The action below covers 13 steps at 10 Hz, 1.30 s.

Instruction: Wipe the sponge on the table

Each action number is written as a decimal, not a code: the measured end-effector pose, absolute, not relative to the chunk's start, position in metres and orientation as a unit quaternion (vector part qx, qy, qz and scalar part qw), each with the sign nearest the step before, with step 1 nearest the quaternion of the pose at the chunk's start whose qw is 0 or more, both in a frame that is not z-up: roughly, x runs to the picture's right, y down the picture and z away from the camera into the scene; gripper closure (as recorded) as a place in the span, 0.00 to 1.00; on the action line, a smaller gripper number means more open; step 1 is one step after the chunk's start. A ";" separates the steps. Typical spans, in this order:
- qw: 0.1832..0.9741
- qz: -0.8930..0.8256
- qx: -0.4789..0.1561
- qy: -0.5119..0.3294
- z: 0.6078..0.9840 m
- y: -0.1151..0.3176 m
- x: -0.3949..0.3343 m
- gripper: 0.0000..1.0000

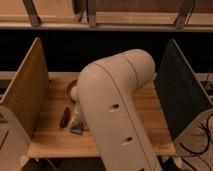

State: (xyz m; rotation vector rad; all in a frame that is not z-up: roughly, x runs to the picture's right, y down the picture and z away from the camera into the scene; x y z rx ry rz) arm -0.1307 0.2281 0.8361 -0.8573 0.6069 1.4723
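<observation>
The gripper [78,122] sits low over the table [52,141], mostly hidden under the bulky pale arm [117,115], and it is closed. Right at its tip, on the side nearer the camera, a small blue-grey piece that I take for the sponge [77,130] lies on the wood. I cannot tell whether it is pinched or only pressed down. Just beside the hand, toward the camera's left, lies a dark red oblong thing [65,119]. Beyond the hand, a round brown rim [71,87] shows from behind the arm. Further out stand a wooden side panel [25,97] and a dark side panel [182,95]. This looks like the wiping contact itself. The next move calls for steady downward pressure and a flat slide across bare wood, clear of the red thing.
</observation>
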 end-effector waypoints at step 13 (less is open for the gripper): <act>0.660 0.637 -0.316 0.242 0.886 0.158 -0.127 1.00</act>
